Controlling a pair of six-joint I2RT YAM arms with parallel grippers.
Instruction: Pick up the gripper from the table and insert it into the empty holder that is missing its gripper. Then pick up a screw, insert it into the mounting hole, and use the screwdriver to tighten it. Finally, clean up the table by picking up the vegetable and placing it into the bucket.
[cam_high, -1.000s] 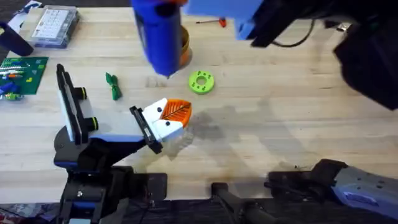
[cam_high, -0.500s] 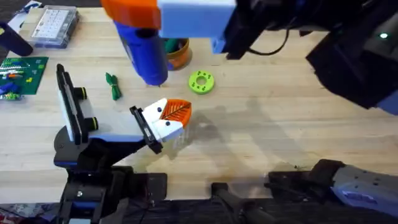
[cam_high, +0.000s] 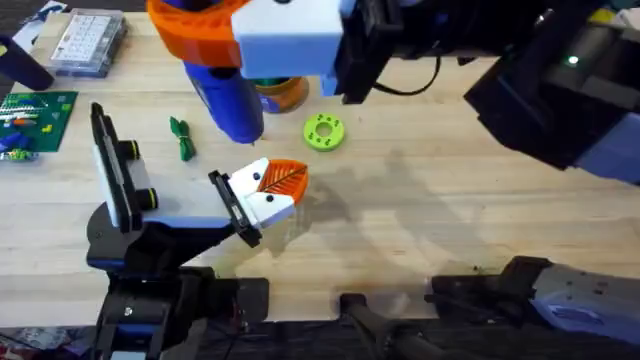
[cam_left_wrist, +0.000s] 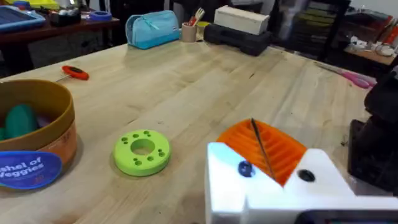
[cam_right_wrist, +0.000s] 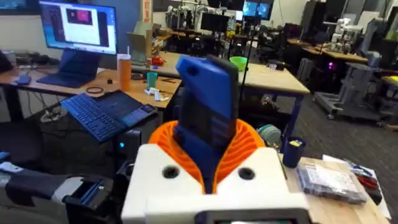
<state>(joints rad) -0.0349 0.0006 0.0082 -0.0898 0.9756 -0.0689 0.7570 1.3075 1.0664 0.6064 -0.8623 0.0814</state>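
**Screwdriver up high, ready to come down**

My right pincer (cam_high: 250, 45) is pinching the screwdriver (cam_high: 228, 95). It is blue and smooth, shaped like a fat pen. Its long way points down at the table (cam_high: 450, 200), tip lowest. The white and orange pincer in the holder (cam_high: 268, 190) sits just beside and below that tip, so I think the right arm must come down and a bit nearer.

My left pincer's fingers are shut.

The thin, knotted vegetable (cam_high: 181, 138) lies on the wood. The round bucket (cam_left_wrist: 37, 143) stands near the flat green disc (cam_left_wrist: 142, 151).
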